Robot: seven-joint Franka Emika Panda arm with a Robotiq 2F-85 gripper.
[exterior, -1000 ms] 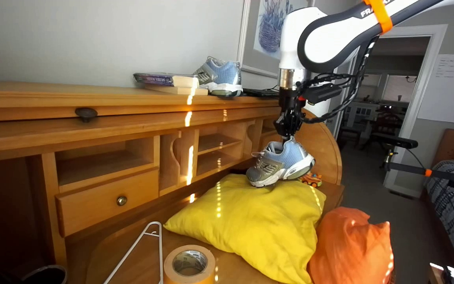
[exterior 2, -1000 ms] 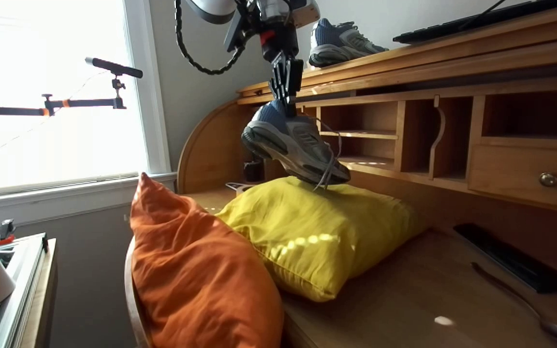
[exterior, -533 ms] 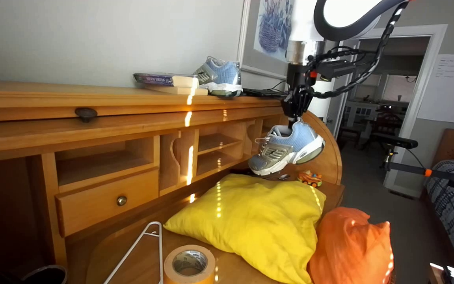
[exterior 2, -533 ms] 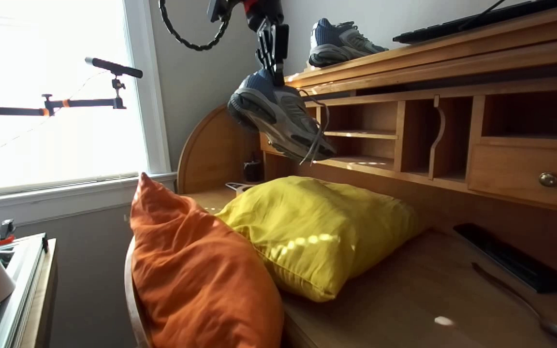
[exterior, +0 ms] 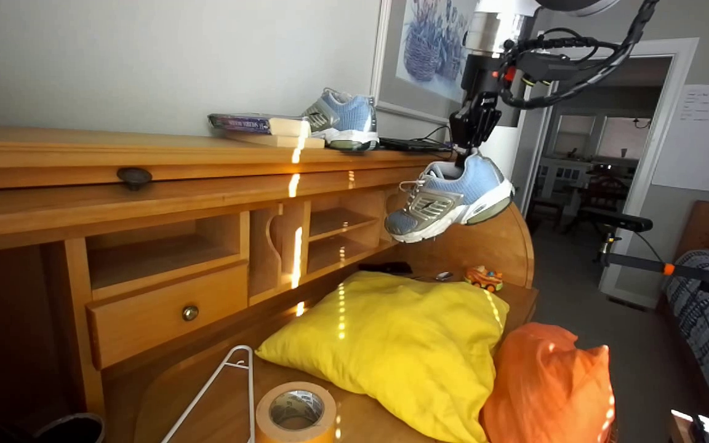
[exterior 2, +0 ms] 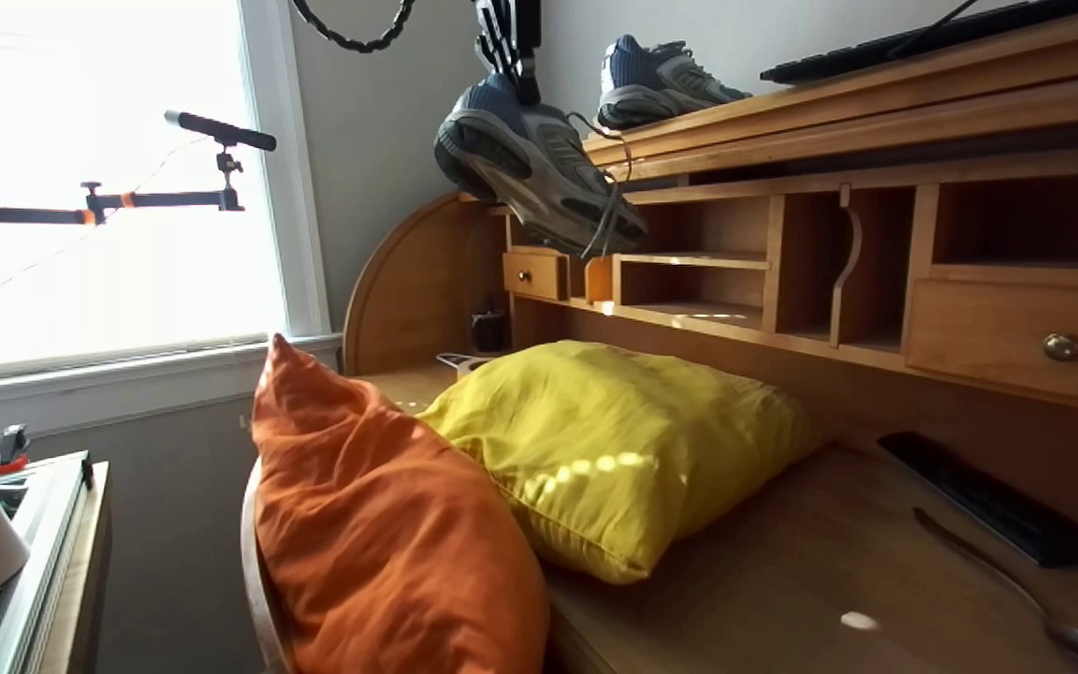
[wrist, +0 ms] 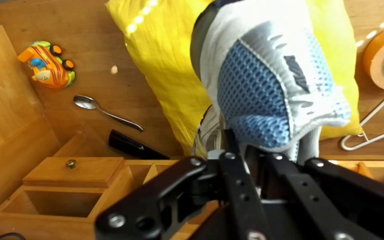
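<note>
A blue, grey and white sneaker (exterior: 453, 200) hangs in the air above the yellow pillow (exterior: 391, 344), apart from it, its toe tilted down. My gripper (exterior: 468, 155) is shut on the rim of its ankle opening, with one finger inside the shoe. In the wrist view the heel side of the sneaker (wrist: 255, 86) fills the upper middle, and the fingertips are partly hidden by it. Loose laces dangle from the held sneaker (exterior 2: 539, 173) in an exterior view. A matching sneaker (exterior: 348, 120) stands on top of the desk, beside some books (exterior: 262, 126).
An orange pillow (exterior 2: 389, 534) leans at the desk's edge. On the desktop lie a tape roll (exterior: 296, 415), a white hanger (exterior: 250, 369), a toy car (wrist: 50, 65), a spoon (wrist: 108, 113) and a black case (wrist: 135, 146). A keyboard (exterior 2: 923, 42) rests on the desk top.
My gripper has risen with the sneaker, lifting it well clear of the yellow pillow and nearer the height of the desk top. The grip is unchanged; the pillows have stayed put.
</note>
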